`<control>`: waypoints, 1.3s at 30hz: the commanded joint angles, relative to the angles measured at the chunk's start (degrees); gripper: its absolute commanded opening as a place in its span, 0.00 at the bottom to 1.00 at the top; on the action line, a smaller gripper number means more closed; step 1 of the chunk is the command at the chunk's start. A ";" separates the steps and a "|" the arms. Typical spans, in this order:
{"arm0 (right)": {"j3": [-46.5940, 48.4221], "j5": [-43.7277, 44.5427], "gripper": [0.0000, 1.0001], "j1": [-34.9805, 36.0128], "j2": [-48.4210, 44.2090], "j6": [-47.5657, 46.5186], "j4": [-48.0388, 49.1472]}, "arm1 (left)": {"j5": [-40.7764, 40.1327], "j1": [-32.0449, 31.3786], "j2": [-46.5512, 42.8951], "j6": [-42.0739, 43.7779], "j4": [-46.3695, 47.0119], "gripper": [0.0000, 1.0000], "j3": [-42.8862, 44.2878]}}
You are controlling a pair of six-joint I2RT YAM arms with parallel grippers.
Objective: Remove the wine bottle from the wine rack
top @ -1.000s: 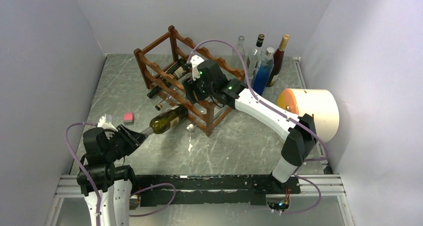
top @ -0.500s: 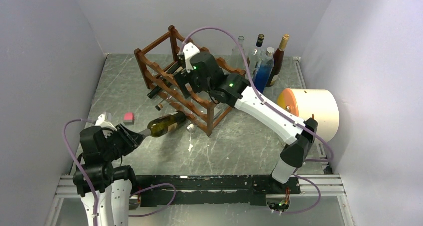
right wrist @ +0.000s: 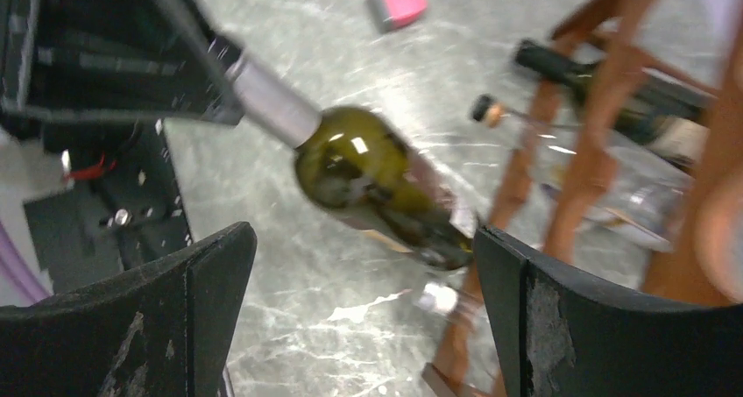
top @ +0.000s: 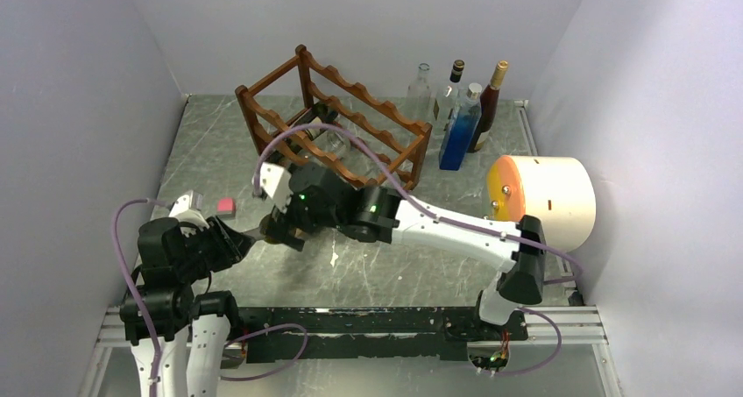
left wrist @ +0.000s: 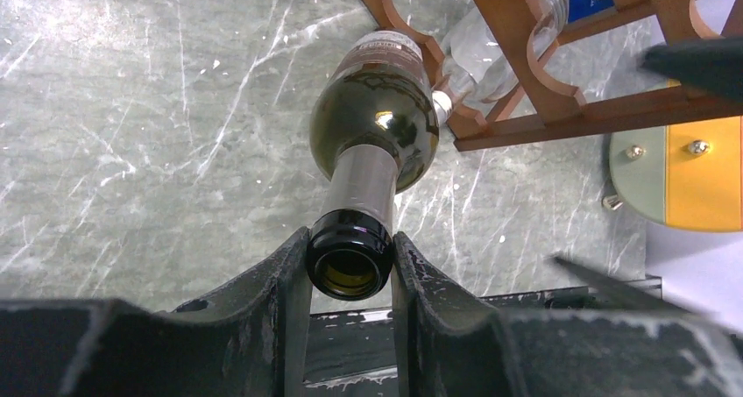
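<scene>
Left gripper [left wrist: 350, 265]: fingers clamped on neck of green wine bottle [left wrist: 377, 125], lower centre, for lengthwise pull. Bottle base beside wine rack [left wrist: 526, 73] bottom rail, upper right. Right gripper [right wrist: 364, 235]: fingers wide apart over bottle body, likely readying support.

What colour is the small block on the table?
The small block is pink; the right wrist view shows it best.

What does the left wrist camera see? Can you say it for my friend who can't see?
The left tool is shut on the mouth of a dark green wine bottle, seen from just behind it. The bottle points away toward a reddish-brown wine rack, over a grey marbled table.
</scene>
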 commanded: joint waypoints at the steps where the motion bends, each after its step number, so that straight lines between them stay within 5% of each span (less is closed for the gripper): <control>1: -7.49 -14.86 1.00 -0.28 -1.11 -6.95 14.45 | -0.15 -1.86 0.21 2.42 2.01 0.07 2.52; 13: -24.65 -24.04 0.89 -0.49 0.67 -17.81 39.83 | 1.07 -4.70 -0.58 4.69 3.97 0.07 2.16; 22: -19.66 -22.29 0.87 -0.36 6.75 -19.70 39.13 | 1.33 -5.53 0.53 5.01 4.30 0.07 3.06; 33: -20.72 -18.53 0.65 -0.38 9.58 -17.94 46.21 | -0.39 -5.93 1.53 7.12 2.84 0.07 5.02; 35: -20.94 -17.71 0.57 -0.40 9.68 -16.68 46.85 | -0.52 -5.93 2.21 7.19 2.21 0.13 5.59; 39: -22.81 -19.33 0.35 -0.39 8.21 -13.49 48.88 | -0.77 -5.99 3.27 7.22 1.79 0.57 7.54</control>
